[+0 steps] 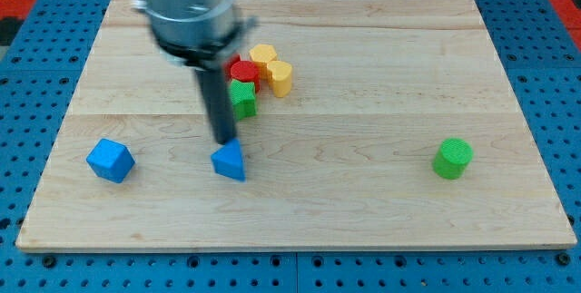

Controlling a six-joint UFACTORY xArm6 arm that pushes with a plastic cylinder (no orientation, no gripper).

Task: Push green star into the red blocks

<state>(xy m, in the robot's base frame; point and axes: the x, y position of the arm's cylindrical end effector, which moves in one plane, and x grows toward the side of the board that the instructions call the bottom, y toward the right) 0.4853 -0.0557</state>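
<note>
Blue shapes sit lowest on the wooden board [363, 202]: a blue cube [111, 160] at the view's left, then a blue triangular block [231, 161]. The arm's grey housing hangs at the view's top, its dark rod dropping almost straight, and my tip [224, 141] touches that triangle's upper point, holding nothing. Just right, the green star [242, 98] presses against a red block [243, 70]; its points are blurred, so no heading shows. Two yellow blocks [273, 69] follow, and a green cylinder [452, 158] stands far right.

A pale wooden board [363, 193] lies on a blue perforated surface [54, 66], evenly lit; red perhaps at the corners.
</note>
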